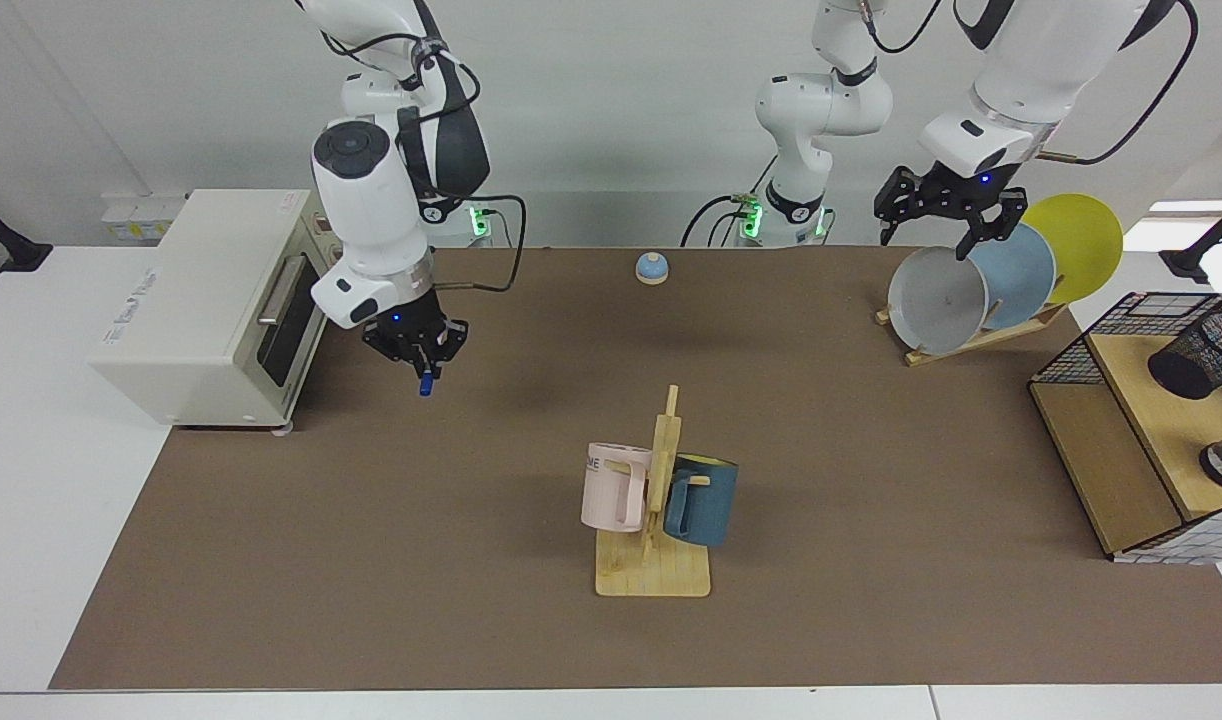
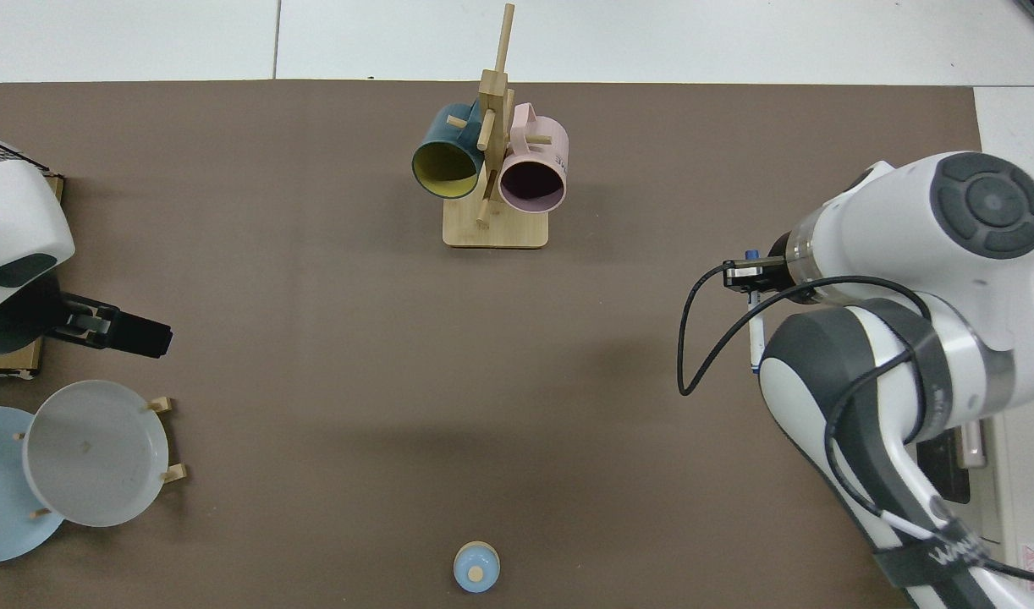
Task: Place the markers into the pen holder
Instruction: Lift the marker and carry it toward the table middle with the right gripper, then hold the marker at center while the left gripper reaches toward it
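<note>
My right gripper (image 1: 422,364) hangs above the brown mat beside the toaster oven, shut on the marker (image 1: 426,384), whose blue end points down below the fingers. From above, the marker (image 2: 754,337) shows as a white barrel with a blue tip beside the right gripper (image 2: 750,279), partly hidden by the arm. The pen holder (image 1: 1197,354), a black mesh cup, sits tilted on the wooden board of the wire rack at the far side of the table. My left gripper (image 1: 929,236) waits open just above the grey plate, holding nothing.
A wooden mug tree (image 1: 654,520) with a pink mug (image 1: 615,486) and a blue mug (image 1: 702,499) stands mid-table. A plate rack (image 1: 981,335) holds grey, blue and yellow plates. The toaster oven (image 1: 211,300), the wire rack (image 1: 1081,360) and a small blue bell (image 1: 652,267) line the edges.
</note>
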Controlling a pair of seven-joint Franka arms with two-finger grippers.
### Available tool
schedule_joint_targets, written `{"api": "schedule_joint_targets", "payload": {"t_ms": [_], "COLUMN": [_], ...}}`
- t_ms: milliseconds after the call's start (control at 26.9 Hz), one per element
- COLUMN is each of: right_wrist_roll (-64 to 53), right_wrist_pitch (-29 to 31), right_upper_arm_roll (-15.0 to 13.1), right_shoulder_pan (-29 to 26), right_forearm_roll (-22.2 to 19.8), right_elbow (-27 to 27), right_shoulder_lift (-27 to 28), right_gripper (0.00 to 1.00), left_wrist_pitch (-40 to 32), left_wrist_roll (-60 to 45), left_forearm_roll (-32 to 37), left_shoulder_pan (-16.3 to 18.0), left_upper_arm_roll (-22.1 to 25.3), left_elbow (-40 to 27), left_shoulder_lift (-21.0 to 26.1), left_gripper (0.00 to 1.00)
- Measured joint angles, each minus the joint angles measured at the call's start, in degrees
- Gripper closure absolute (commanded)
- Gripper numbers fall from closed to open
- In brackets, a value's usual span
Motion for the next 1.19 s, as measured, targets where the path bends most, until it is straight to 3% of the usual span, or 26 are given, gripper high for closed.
{"api": "schedule_joint_targets", "payload": {"t_ms": [298, 818, 1190], "right_wrist_roll": [4.7, 53.5, 78.6], "right_wrist_pitch": [-8.1, -7.5, -4.0], "right_upper_arm_roll": [0.1, 0.3, 0.4], "right_shoulder_pan": [0.1, 10.3, 18.9], "right_forearm_roll": [5.2, 8.2, 9.2], "right_elbow": [2.7, 4.7, 4.9], "right_shoulder_lift": [-5.2, -5.4, -3.7], "right_gripper": [1.0, 1.0, 1.0], "left_wrist_pitch": [2.6, 5.7, 5.6], "left_wrist_roll": [1.6, 22.5, 36.5], "left_forearm_roll": [0.0, 0.0, -5.3], "left_shoulder_pan": [0.0, 0.0, -0.2], "left_upper_arm_roll": [0.7, 0.8, -0.4], "left_elbow": [0.0, -0.1, -0.6], "left_shoulder_lift": [0.0, 0.0, 0.0], "left_gripper": [0.0, 0.01, 0.01]}}
